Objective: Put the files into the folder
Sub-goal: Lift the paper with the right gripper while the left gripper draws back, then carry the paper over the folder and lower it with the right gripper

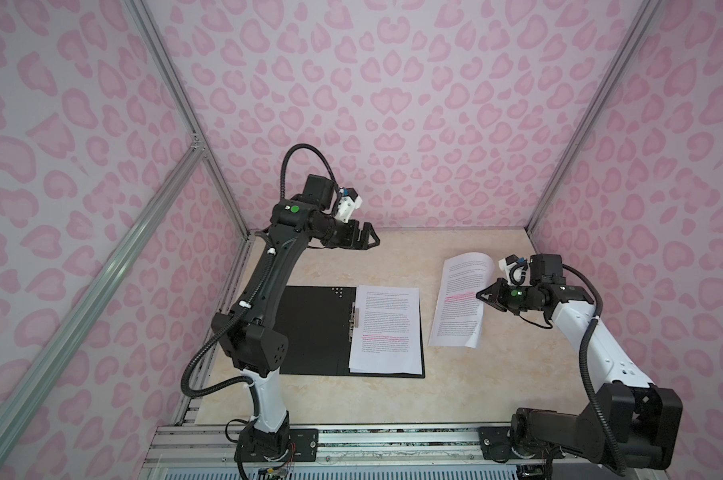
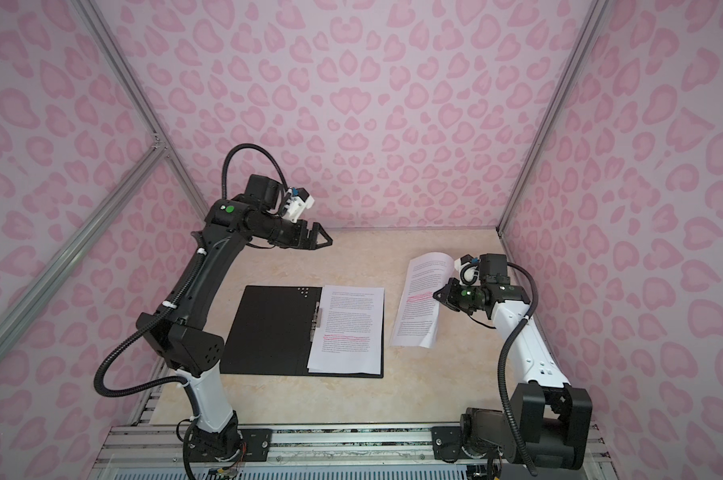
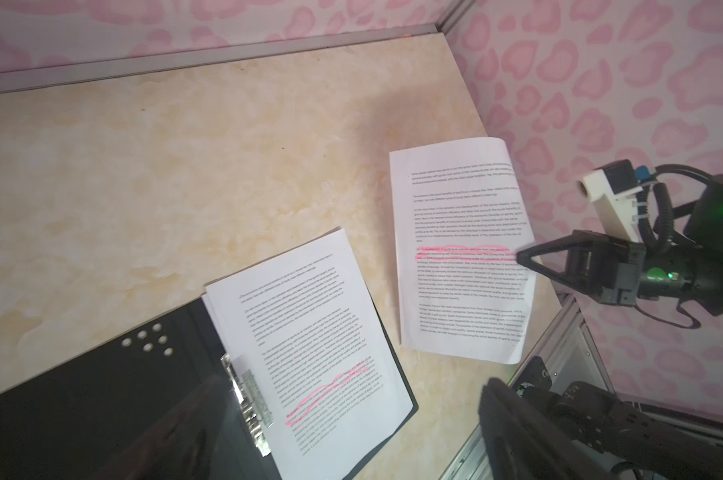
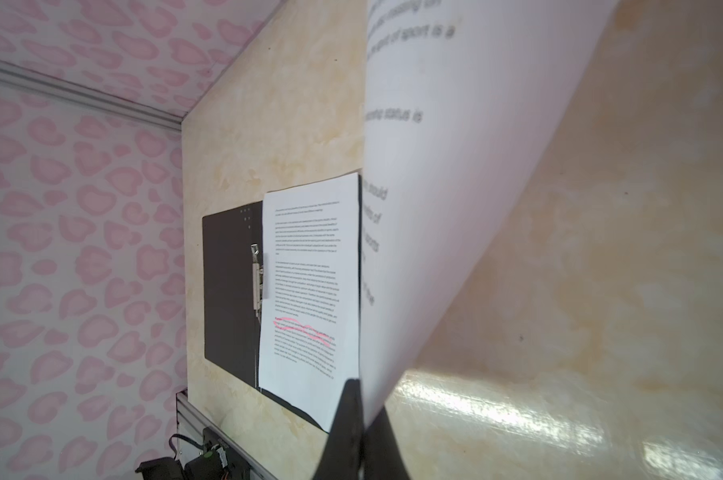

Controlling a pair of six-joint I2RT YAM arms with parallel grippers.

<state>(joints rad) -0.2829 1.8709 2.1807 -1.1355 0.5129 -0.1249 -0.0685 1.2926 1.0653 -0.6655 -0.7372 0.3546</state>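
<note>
Sheet (image 1: 459, 320) is bowing because the right pincer (image 1: 479, 296) is clamping its edge, bound for the folder (image 1: 309, 328); left pincer (image 1: 374, 239) is gaping idle.

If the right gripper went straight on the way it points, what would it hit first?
Beyond the sheet it grips, the right gripper points at the papers in the open folder; likely those first, though it may pass above them.

Cream marbled bench (image 1: 330, 257), open black folder (image 1: 314, 332) lying flat on it, printed sheet (image 1: 459, 307) just beside, one edge curled upward
</note>
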